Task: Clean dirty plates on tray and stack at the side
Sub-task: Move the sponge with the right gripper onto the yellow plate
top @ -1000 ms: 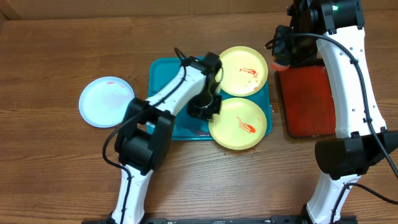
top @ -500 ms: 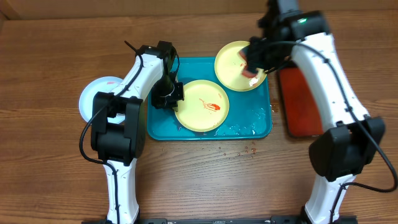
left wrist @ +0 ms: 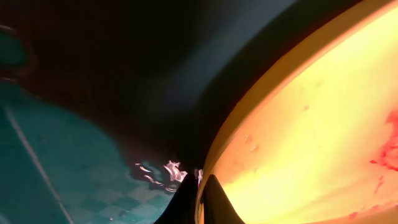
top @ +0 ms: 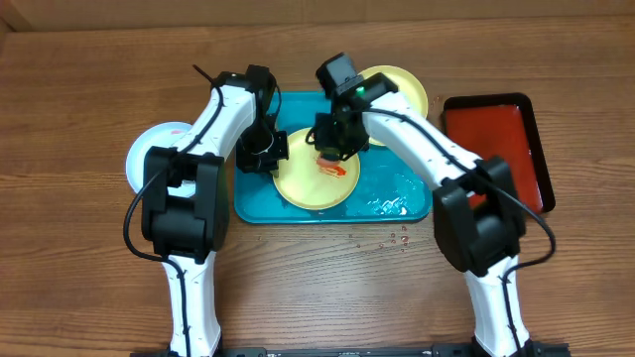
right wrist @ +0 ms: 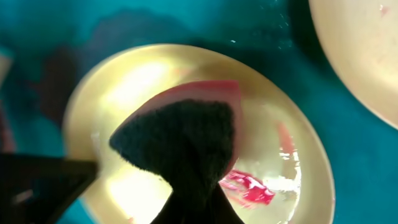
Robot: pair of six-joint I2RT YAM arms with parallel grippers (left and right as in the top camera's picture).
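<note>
A pale yellow plate (top: 316, 186) with a red sauce smear (right wrist: 249, 190) lies in the turquoise tray (top: 397, 203). My left gripper (top: 266, 151) is shut on its left rim, and the left wrist view shows the fingers (left wrist: 202, 200) pinching the plate edge (left wrist: 311, 124). My right gripper (top: 332, 149) is shut on a pink sponge with a dark scrub face (right wrist: 180, 140), held on the plate (right wrist: 118, 93). A second yellow plate (top: 402, 91) sits at the tray's back right. A blue-white plate (top: 142, 164) lies on the table to the left, partly hidden by my left arm.
A red tray with a dark rim (top: 496, 149) lies to the right of the turquoise tray. Water droplets glisten on the tray floor (top: 392, 193) and on the table in front of it (top: 397, 238). The second plate's edge shows in the right wrist view (right wrist: 360, 56).
My right gripper moved left and down with the sponge, from over the back plate onto the front plate. My left gripper keeps its hold on the plate rim; the plate shifted slightly left.
</note>
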